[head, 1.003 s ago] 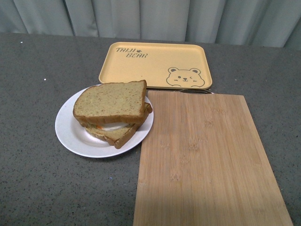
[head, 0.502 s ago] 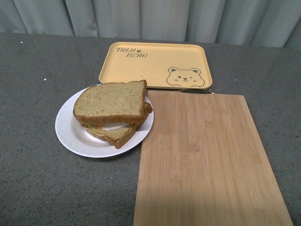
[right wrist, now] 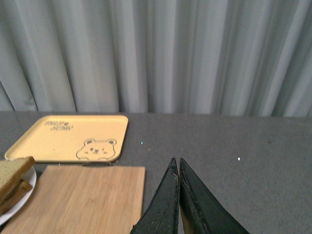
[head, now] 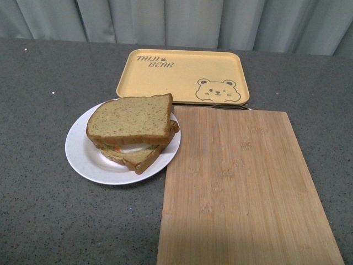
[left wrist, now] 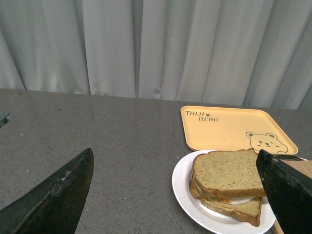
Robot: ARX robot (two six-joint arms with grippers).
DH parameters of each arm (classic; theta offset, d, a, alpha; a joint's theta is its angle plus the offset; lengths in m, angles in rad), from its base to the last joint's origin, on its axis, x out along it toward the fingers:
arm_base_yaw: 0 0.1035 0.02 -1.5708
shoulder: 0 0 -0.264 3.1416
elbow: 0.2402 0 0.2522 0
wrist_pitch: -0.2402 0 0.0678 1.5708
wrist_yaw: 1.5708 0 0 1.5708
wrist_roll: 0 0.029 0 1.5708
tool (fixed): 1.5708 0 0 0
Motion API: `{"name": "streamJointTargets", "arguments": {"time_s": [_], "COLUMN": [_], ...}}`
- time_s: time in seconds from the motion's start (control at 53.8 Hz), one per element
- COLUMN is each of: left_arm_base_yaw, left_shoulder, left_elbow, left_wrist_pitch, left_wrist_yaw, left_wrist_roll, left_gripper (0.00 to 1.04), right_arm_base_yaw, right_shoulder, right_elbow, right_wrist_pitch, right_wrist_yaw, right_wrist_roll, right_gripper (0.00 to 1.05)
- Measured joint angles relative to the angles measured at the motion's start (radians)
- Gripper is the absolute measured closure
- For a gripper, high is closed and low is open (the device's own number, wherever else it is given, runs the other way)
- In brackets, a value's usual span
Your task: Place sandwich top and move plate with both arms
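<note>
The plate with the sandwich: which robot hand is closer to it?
Left. The left gripper hangs open above and away from the plate. The right gripper, shut, is farther off, with the cutting board lying between it and the plate.

Staged kitchen tabletop, test-rig setting.
Grey speckled counter, pleated curtain backdrop; only kitchenware out: bamboo board, yellow bear tray, white plate.

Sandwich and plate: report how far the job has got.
Done: the sandwich top lies on the filled lower slice, on the plate. In hand: nothing; the left gripper hangs open short of the plate, the right gripper is shut, clear of it. Left: moving the plate, which sits beside the cutting board, ungripped.
</note>
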Motion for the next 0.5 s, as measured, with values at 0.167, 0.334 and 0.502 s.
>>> {"name": "streamJointTargets", "arguments": {"time_s": [0.167,0.334,0.502], "left_arm_base_yaw": [0.000,0.000,0.029], "left_shoulder": [0.000,0.000,0.164], "left_elbow": [0.000,0.000,0.070], "left_wrist_pitch": [0.000,0.000,-0.213], "left_wrist_yaw": [0.000,0.000,0.091], "left_wrist_roll": [0.000,0.000,-0.162], "left_gripper": [0.07,0.07,0.07], "right_arm_base_yaw": [0.000,0.000,0.000], "right_shoulder": [-0.002,-0.002,-0.002], "right_elbow": [0.000,0.000,0.000], "right_wrist_pitch": [-0.005,-0.005,-0.005], "right_wrist_yaw": [0.000,0.000,0.000], "right_wrist_roll": [-0.001,-0.001,-0.001], "right_gripper": [0.84,0.55,0.23]}}
